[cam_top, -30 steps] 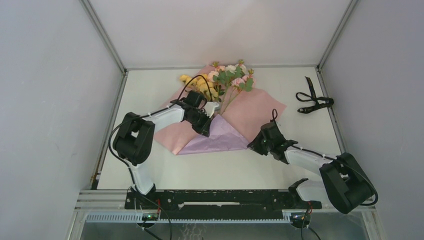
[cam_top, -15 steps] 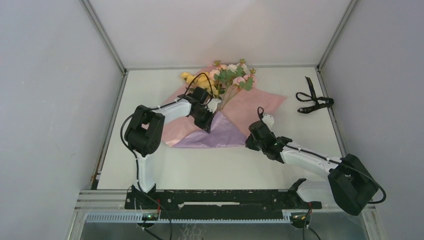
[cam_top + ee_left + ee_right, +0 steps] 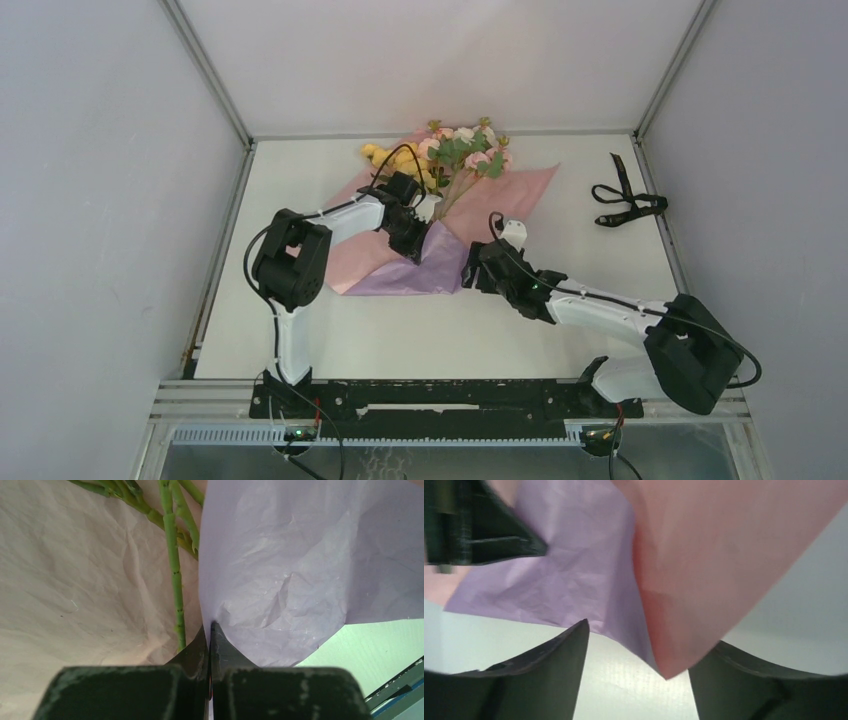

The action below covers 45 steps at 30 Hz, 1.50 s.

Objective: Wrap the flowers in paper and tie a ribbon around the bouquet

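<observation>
White tabletop (image 3: 330, 330) fills your workspace, and the paper (image 3: 505, 205) lies spread across its far middle, pink face up, with one lilac flap folded over on the near side. Your left arm (image 3: 335, 218) rises from its base to a bulky elbow beside the sheet's left edge. From there the forearm reaches right and slightly away over the pink face, with the wrist tipped down onto the fold. Your right arm (image 3: 600, 305) lies low, stretched from its base at the near right toward the left, and ends at the sheet's near right corner. The flowers (image 3: 455, 150) rest on the paper with their blooms at the far edge. Their stems (image 3: 172, 570) run down toward the fold, where they pass under the lilac flap. The ribbon (image 3: 628, 205) lies in loose loops near the right wall, well apart from the sheet and both arms. Your left gripper (image 3: 210, 630) is clenched, its two fingers pressed together on the edge of the lilac flap just beside the stems. Your right gripper (image 3: 650, 635) is released, its fingers spread wide with a corner of the sheet hanging between them. You cannot tell whether either finger touches that corner.
</observation>
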Available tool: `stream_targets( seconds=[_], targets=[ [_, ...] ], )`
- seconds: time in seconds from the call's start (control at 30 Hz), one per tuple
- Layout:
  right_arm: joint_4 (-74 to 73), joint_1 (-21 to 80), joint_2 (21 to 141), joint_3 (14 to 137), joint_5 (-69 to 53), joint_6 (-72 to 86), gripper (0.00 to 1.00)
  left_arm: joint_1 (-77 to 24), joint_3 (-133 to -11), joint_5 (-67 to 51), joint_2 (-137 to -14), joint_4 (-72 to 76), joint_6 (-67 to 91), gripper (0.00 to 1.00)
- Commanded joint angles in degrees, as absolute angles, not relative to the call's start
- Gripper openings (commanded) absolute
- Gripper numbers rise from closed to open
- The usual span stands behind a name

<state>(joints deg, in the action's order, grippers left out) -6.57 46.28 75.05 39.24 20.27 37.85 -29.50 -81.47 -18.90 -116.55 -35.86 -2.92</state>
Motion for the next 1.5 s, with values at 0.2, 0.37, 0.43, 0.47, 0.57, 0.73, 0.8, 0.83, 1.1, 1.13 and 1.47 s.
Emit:
stream_targets(
  seconds=[0.2,0.37,0.43,0.47,0.57,0.73,0.8,0.83,1.1,1.13,1.47],
  targets=[
    [6.91,47.21,82.02,35.24,18.5,52.32,0.99,-29.62,-81.76,-18.89,-116.74,-34.05,-1.89,0.0],
    [7.37,46.56,84.01,35.84,23.91,51.14,0.65,-29.6,-81.52,-19.5,-117.01,-33.58,-1.58,0.0],
    [4.43,47.11,84.4,37.68,27.17,47.42,0.4,-29.61,-81.62,-19.4,-116.98,-33.59,-1.72,0.0],
    [2.71,47.46,84.76,39.09,28.8,45.13,0.34,-29.6,-81.57,-19.15,-116.98,-33.5,-1.8,0.0],
    [-4.71,50.29,87.09,44.7,35.27,36.77,0.21,-29.58,-81.76,-19.06,-117.01,-33.36,-1.93,0.0],
    [-9.63,56.61,93.14,54.47,44.16,19.16,0.05,-29.52,-81.97,-18.76,-117.61,-32.85,-2.36,0.0],
    [-10.07,59.2,95.66,57.49,47.17,12.41,0.03,-29.42,-82.26,-19.07,-118.2,-33.13,-2.41,0.0],
    [-9.51,60.41,96.77,58.46,48.23,8.47,0.02,-29.36,-82.27,-19.47,-118.45,-33.23,-2.45,0.0],
    [-0.59,64.67,102.9,60.53,41.21,-12.13,0.0,-27.78,-82.47,-23.03,-119.84,-33.31,-1.73,0.0],
    [-0.61,64.76,103.83,61.33,40.68,-12.99,0.0,-27.43,-82.52,-23.68,-119.74,-33.31,-1.49,0.0],
    [-4.05,64.59,111.15,63.15,35.41,-14.43,0.0,-22.12,-81.93,-32.8,-112.45,-34.44,-1.35,0.41]
  ],
)
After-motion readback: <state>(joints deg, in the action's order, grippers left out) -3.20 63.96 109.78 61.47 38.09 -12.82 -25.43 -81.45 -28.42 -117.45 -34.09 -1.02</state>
